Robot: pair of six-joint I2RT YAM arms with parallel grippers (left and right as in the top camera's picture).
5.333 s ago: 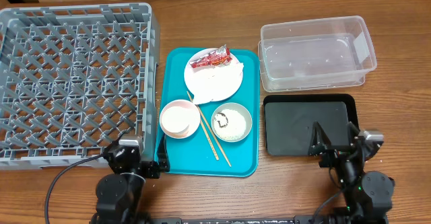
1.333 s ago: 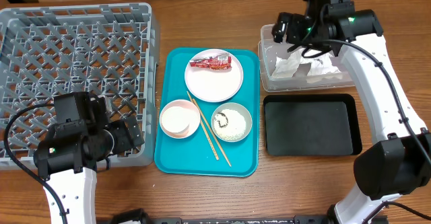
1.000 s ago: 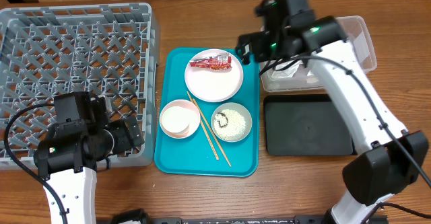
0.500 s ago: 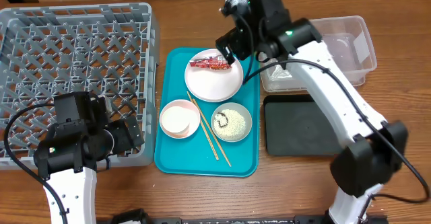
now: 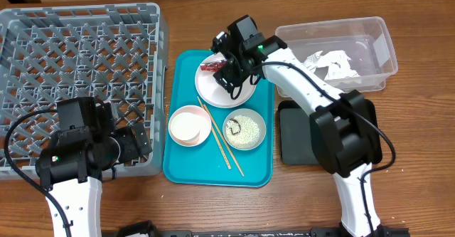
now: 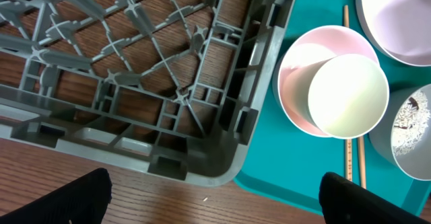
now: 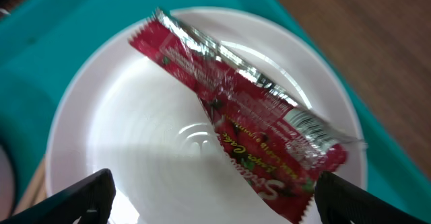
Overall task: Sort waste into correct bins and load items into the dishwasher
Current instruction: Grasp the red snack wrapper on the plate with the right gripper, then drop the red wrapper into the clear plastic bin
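Note:
The red snack wrapper [image 7: 236, 116] lies on the round white plate [image 7: 135, 150] on the teal tray. My right gripper [image 7: 215, 210] is open and empty just above it; from overhead [image 5: 229, 72] it hides part of the wrapper [image 5: 211, 66]. The crumpled napkin [image 5: 330, 62] lies in the clear tub [image 5: 373, 41]. The small white cup [image 6: 348, 96] sits in the pink bowl [image 6: 294, 83]. The grey bowl [image 5: 244, 129] holds rice. The two chopsticks [image 5: 220, 141] lie between the bowls. My left gripper [image 6: 215, 210] is open and empty at the grey rack's [image 6: 135, 69] front right corner.
The black tray [image 5: 306, 134] lies right of the teal tray [image 5: 217, 169], partly under my right arm. The grey rack [image 5: 78, 80] fills the left side. A single rice grain lies on the wood by the rack corner [image 6: 205, 198].
The napkin went from the plate into the clear tub. My right arm has swung left from the tub to over the plate and wrapper. The left arm has not moved lately.

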